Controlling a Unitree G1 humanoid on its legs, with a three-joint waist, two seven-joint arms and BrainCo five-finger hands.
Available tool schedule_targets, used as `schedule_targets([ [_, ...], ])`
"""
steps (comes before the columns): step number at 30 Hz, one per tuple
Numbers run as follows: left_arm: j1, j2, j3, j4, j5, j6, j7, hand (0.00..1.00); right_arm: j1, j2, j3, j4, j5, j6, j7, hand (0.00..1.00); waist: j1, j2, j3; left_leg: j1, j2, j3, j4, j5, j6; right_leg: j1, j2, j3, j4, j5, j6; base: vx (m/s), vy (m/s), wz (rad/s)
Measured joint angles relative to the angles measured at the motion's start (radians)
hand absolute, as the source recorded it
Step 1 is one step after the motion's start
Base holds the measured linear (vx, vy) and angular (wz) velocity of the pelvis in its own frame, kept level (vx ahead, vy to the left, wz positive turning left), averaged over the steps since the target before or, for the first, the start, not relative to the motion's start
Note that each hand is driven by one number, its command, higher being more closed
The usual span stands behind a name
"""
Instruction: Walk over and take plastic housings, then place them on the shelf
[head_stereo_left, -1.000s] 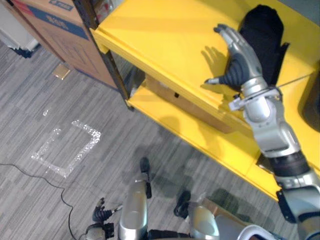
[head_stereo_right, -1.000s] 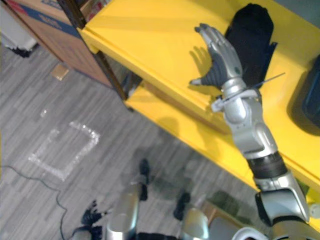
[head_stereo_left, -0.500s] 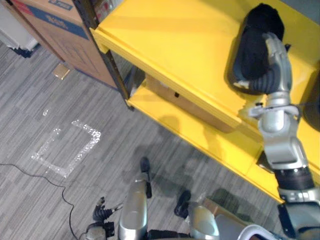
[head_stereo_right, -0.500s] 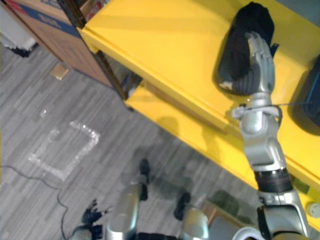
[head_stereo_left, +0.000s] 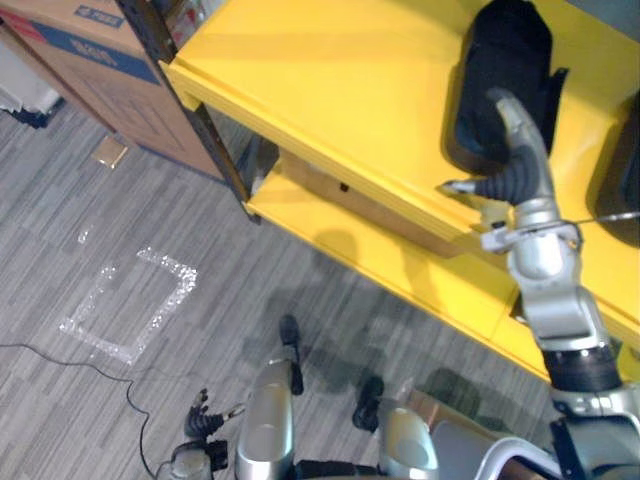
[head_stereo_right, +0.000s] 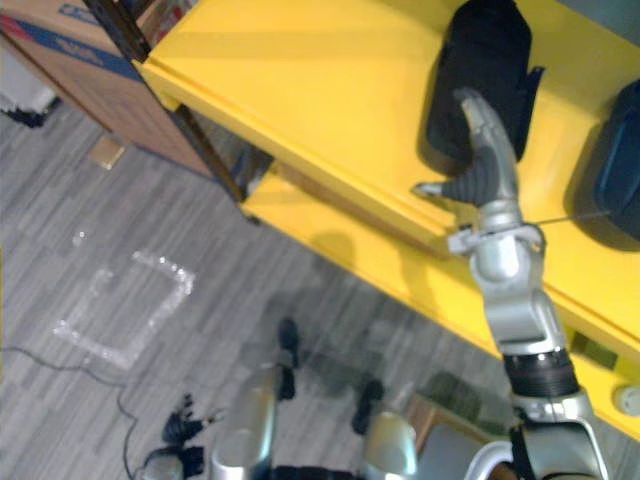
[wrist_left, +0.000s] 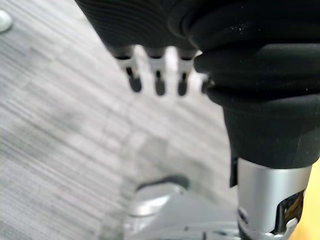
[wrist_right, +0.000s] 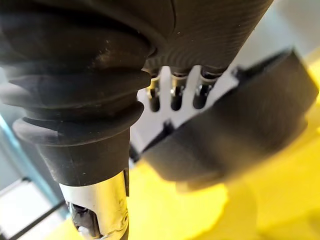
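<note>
Two black plastic housings sit on the yellow shelf: the first housing mid-board, the second housing at the right edge. Bare board spreads leftward. The right robot hand, released and straight-fingered, stands beside the first housing near the front edge. The left robot hand hangs relaxed above the floor.

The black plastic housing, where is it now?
In the left eye view the black plastic housing lies on the top board of the yellow shelf, toward the right, just beyond the robot's right hand.

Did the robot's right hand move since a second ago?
Yes. The right hand went from the bare yellow shelf left of the black plastic housing to the housing's near end.
</note>
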Motion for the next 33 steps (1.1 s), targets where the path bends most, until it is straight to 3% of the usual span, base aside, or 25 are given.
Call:
schedule_targets([
  [5, 0.0, 0.005, -0.005, -0.019, 0.0, -0.005, -0.006, 0.0, -0.023, 0.003, 0.038, 0.001, -0.016, -0.003, 0.069, 1.0, -0.011, 0.003, -0.001, 0.015, -0.003, 0.018, -0.008, 0.001, 0.0, -0.013, -0.011, 0.023, 0.021, -0.004, 0.004, 0.0, -0.007, -0.11],
  [10, 0.0, 0.016, -0.024, -0.026, -0.002, -0.021, -0.022, 0.0, -0.059, 0.008, 0.078, 0.037, -0.053, 0.001, 0.07, 1.0, -0.024, 0.008, -0.003, 0.029, -0.014, 0.024, -0.018, 0.002, -0.001, -0.011, -0.025, 0.028, 0.034, -0.009, 0.012, 0.01, 0.0, -0.01],
  [16, -0.002, 0.028, -0.06, -0.04, -0.007, -0.021, -0.025, 0.0, -0.119, 0.029, 0.105, 0.131, -0.079, -0.018, 0.028, 1.0, -0.021, 0.013, -0.006, 0.029, -0.016, 0.022, -0.017, 0.002, 0.0, -0.009, -0.025, 0.026, 0.035, -0.008, 0.013, 0.0, 0.0, 0.0],
  [24, -0.003, 0.008, -0.092, -0.047, -0.006, -0.015, -0.047, 0.0, -0.176, 0.033, 0.124, 0.266, -0.093, -0.07, -0.044, 1.0, -0.015, 0.063, -0.034, 0.029, -0.025, 0.004, -0.015, 0.005, 0.002, 0.006, -0.032, 0.004, 0.04, -0.018, 0.015, 0.01, 0.0, 0.08],
  [28, -0.003, 0.0, -0.091, -0.051, -0.006, -0.006, -0.051, 0.0, -0.204, 0.033, 0.148, 0.305, -0.096, -0.065, -0.073, 1.0, -0.013, 0.067, -0.036, 0.029, -0.025, 0.001, -0.014, 0.005, 0.002, 0.006, -0.032, 0.002, 0.041, -0.019, 0.014, 0.0, 0.0, 0.0],
  [33, -0.005, -0.003, -0.092, -0.06, -0.006, 0.006, -0.058, 0.0, -0.236, 0.034, 0.149, 0.347, -0.095, -0.018, -0.133, 1.0, 0.0, 0.071, -0.039, 0.023, -0.028, -0.01, -0.012, 0.009, 0.007, 0.009, -0.031, -0.007, 0.039, -0.019, 0.014, 0.01, -0.002, 0.05],
])
